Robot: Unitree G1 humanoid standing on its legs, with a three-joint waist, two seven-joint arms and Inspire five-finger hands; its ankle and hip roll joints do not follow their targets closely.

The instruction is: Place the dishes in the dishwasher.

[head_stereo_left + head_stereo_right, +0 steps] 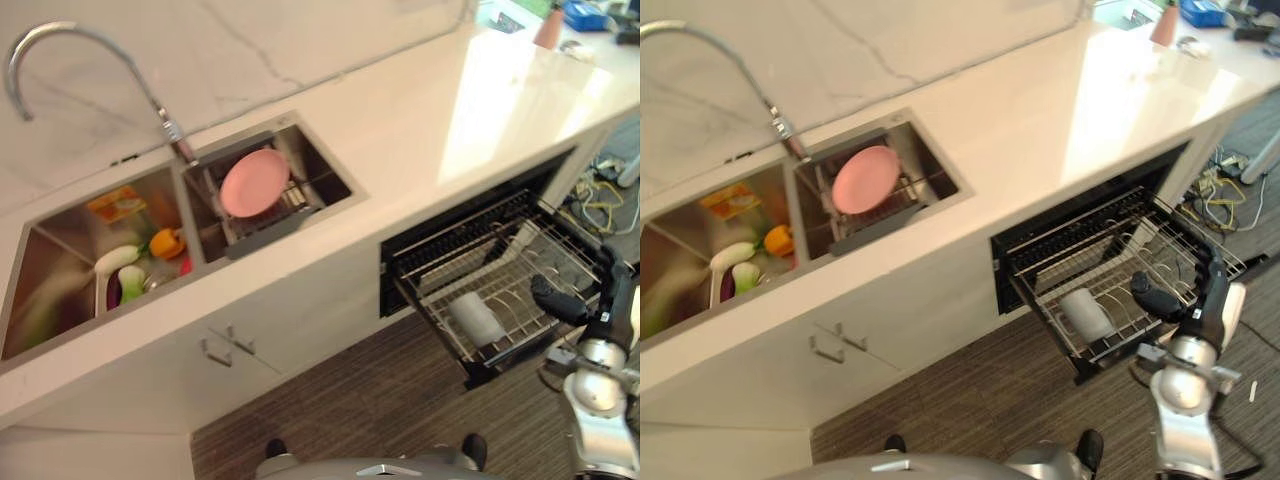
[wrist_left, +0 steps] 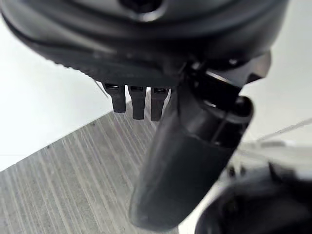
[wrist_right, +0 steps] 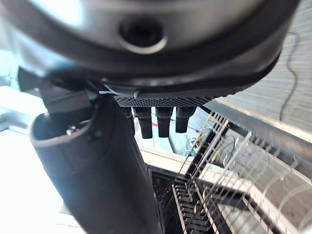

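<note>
The right hand (image 1: 565,300) hangs over the pulled-out dishwasher rack (image 1: 455,255) near its front edge, fingers straight and grasping nothing; a white cup (image 1: 476,318) already lies in the rack. Farther off, the pink plate (image 1: 254,182) waits in the sink (image 1: 330,165), so loading looks barely begun

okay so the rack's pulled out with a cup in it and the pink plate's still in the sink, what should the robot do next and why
Probably swing the right hand away from the dishwasher rack toward the sink. The pink plate leans there ungrasped, while the rack holds just a white cup, and that hand hovers over the rack with nothing visibly in it. The left hand shows over the floor, also empty.
</note>
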